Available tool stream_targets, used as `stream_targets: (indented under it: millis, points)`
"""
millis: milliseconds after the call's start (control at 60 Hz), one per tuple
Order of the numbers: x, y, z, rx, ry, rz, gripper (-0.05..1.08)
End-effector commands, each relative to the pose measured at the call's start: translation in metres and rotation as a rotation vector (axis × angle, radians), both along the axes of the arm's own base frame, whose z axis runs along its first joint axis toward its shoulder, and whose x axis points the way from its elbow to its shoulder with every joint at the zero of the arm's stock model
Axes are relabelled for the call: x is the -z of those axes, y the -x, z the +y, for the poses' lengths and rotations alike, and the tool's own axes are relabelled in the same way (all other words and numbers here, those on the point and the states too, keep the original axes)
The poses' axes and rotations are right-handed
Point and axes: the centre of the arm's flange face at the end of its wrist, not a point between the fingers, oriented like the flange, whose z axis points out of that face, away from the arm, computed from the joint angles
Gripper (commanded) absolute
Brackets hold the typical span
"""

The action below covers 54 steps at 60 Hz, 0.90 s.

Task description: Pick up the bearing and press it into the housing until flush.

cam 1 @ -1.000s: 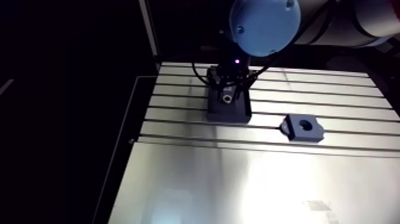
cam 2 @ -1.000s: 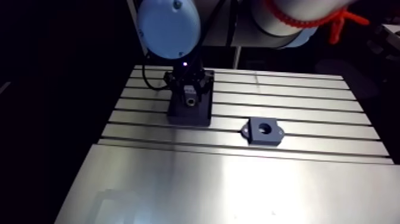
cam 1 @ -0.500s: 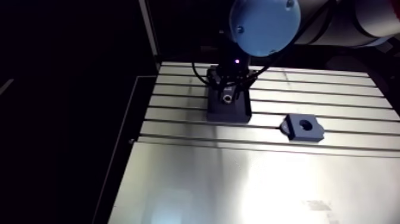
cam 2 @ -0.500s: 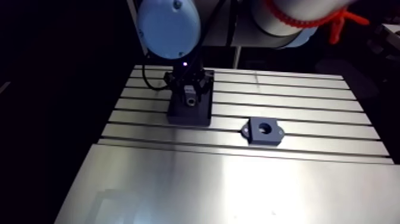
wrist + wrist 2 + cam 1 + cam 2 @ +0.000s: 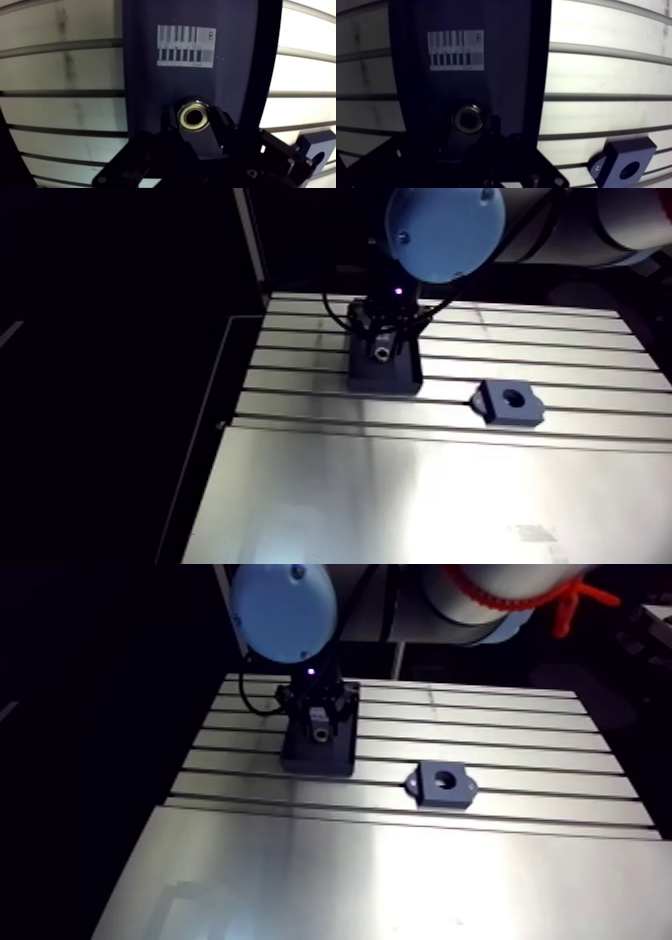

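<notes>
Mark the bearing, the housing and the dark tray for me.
bearing point(image 5: 193, 105): wrist view, on its metal ring.
housing point(image 5: 458, 794): arm view, top face beside the bore.
dark tray point(image 5: 140, 60): wrist view, bare surface near one edge.

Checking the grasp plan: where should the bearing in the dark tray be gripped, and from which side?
Take the bearing by its outer rim, coming straight down from above. It lies flat in the dark tray with its bore facing up, so the round outer wall gives two opposed sides; the tray likely blocks a sideways approach.
</notes>
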Motion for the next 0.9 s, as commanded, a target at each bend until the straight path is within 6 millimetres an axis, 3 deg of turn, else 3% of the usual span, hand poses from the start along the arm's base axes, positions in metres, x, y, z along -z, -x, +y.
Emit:
stream_targets:
  millis: [17, 433, 650, 900]
  points:
    - [-0.005, 0.000, 0.001, 0.001, 0.000, 0.008, 0.55]
    - [-0.034, -0.001, 0.001, -0.017, 0.004, 0.041, 0.57]
    - [-0.058, -0.004, 0.003, -0.025, 0.004, 0.062, 0.57]
    - [-0.092, -0.016, 0.025, -0.059, 0.004, 0.081, 0.57]
